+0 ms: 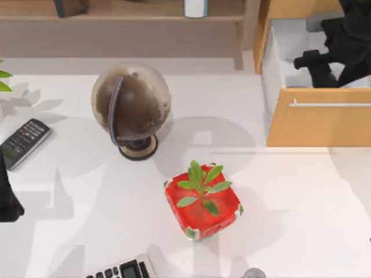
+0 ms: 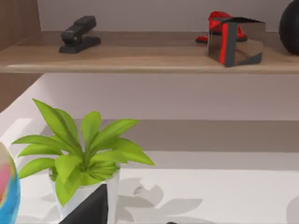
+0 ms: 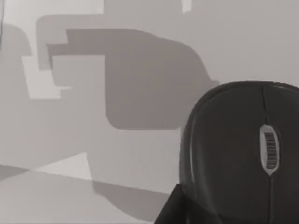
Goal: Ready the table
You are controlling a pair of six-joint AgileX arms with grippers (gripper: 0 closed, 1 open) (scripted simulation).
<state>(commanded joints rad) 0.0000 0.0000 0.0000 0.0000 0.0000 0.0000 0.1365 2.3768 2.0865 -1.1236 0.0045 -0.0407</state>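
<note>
White, smooth table [image 1: 301, 197] carries shadows; right pincer [image 1: 316, 63] over the drawer [image 1: 319, 124], grip unclear.

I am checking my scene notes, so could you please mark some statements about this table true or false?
1. The dark brown globe on a round stand stands upright on the white table. True.
2. The green plant in the red square pot lies inside the drawer. False: it stands on the table, in front of the globe.
3. The orange-tan wooden drawer is pulled open. True.
4. The black remote control lies at the table's right edge. False: it lies at the left edge.
5. A black computer mouse shows in the right wrist view. True.
</note>
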